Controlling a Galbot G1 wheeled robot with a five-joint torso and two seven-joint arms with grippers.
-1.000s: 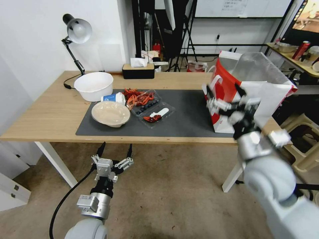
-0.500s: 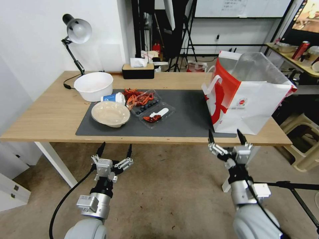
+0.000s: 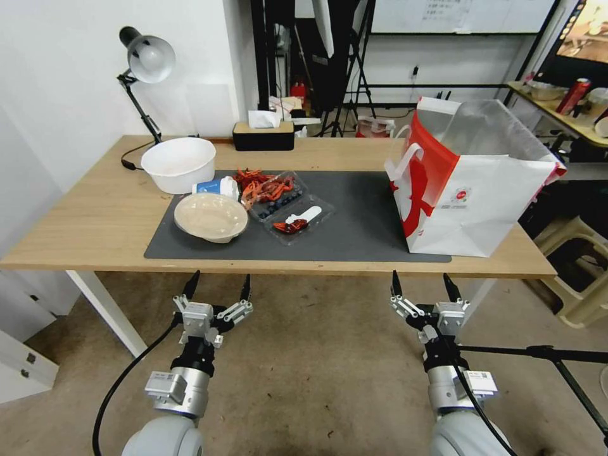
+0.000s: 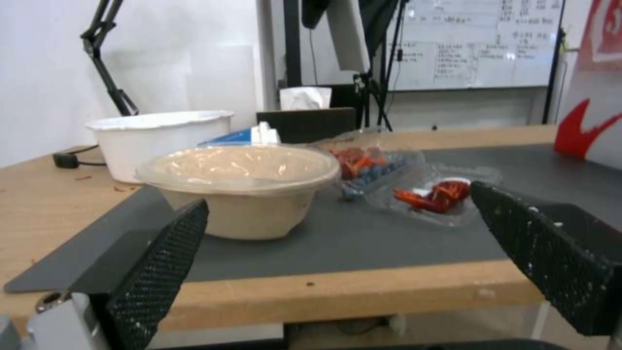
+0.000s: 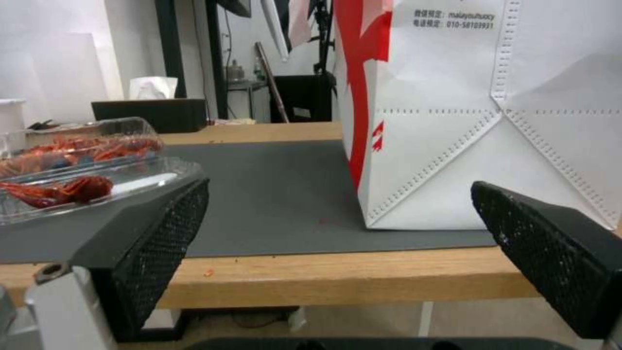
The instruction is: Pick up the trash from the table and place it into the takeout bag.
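Held open in front of table (image 3: 95, 221) edge: both hands.

My left gripper (image 3: 217, 284) and right gripper (image 3: 420, 284) are both held low, level, side by side, fingers spread apart, pointing forward.

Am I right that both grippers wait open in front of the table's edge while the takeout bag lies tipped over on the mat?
Not quite: the head view shows the takeout bag standing upright on the mat. The left gripper and right gripper do wait open in front of the table edge.
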